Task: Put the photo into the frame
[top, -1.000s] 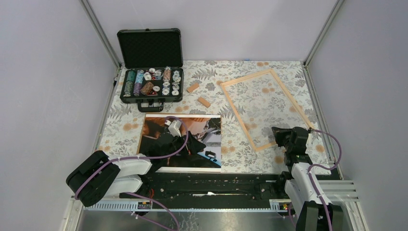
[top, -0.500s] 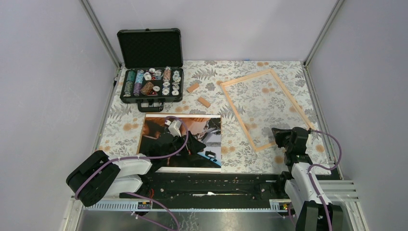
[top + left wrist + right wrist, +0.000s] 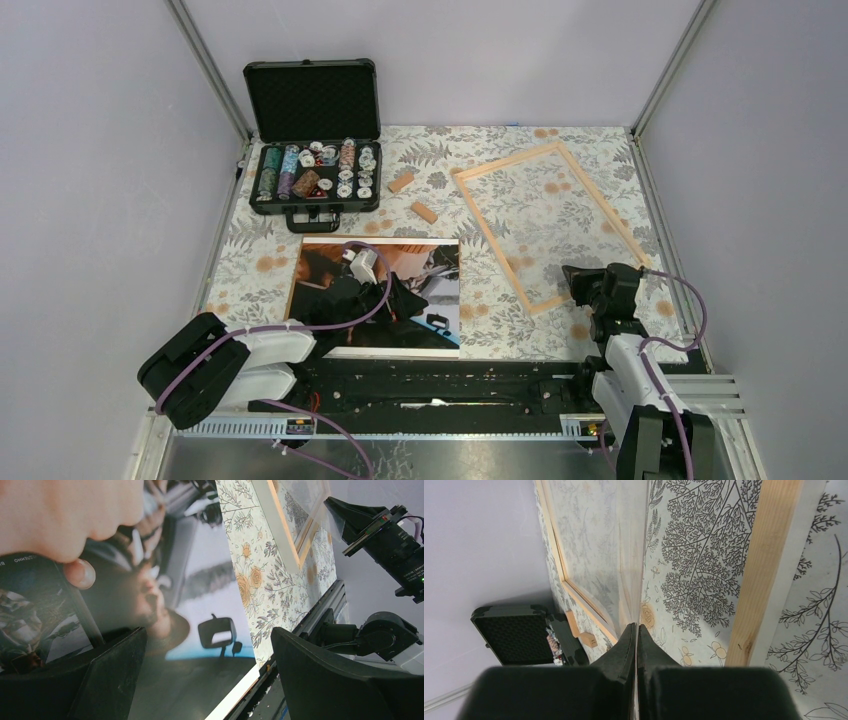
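The photo (image 3: 445, 295) lies face up at the table's near left, dark with tan tones and a white near edge. My left gripper (image 3: 400, 293) hovers low over it, open and empty; in the left wrist view the photo (image 3: 200, 595) fills the space between the spread fingers (image 3: 207, 640). The frame (image 3: 484, 225) of pale wooden strips lies at the right, angled. My right gripper (image 3: 575, 280) is at its near corner, shut on a thin clear sheet (image 3: 639, 555) spread over the frame, its edge lifted. The jaws (image 3: 636, 627) are pressed together.
An open black case (image 3: 312, 100) with poker chips stands at the back left. Two small wooden blocks (image 3: 401, 183) (image 3: 424, 212) lie between the case and the frame. Grey walls close in the floral-clothed table; a metal rail runs along the near edge.
My right gripper has shifted slightly left, and the frame's far end has swung a little left with it. The left arm and the photo have not moved.
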Tool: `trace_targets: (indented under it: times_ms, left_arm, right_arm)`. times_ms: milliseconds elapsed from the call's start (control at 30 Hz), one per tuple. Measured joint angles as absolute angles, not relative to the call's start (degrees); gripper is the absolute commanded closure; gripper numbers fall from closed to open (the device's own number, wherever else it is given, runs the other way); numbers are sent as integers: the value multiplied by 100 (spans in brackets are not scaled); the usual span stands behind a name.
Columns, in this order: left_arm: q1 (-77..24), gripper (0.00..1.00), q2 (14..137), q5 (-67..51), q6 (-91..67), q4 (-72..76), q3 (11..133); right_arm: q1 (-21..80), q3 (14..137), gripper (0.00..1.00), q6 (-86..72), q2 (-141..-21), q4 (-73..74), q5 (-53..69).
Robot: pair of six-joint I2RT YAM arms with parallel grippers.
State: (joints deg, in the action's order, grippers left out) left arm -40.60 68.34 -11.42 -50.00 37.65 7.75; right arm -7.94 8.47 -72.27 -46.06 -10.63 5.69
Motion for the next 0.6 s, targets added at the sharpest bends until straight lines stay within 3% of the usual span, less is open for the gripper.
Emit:
trace_targets:
  times_ms: [600]
  left_arm:
    - [-4060, 1, 6834, -1162, -5000, 3778, 775]
  right_arm:
    - [-801, 794, 100, -7599, -4915, -1264, 746]
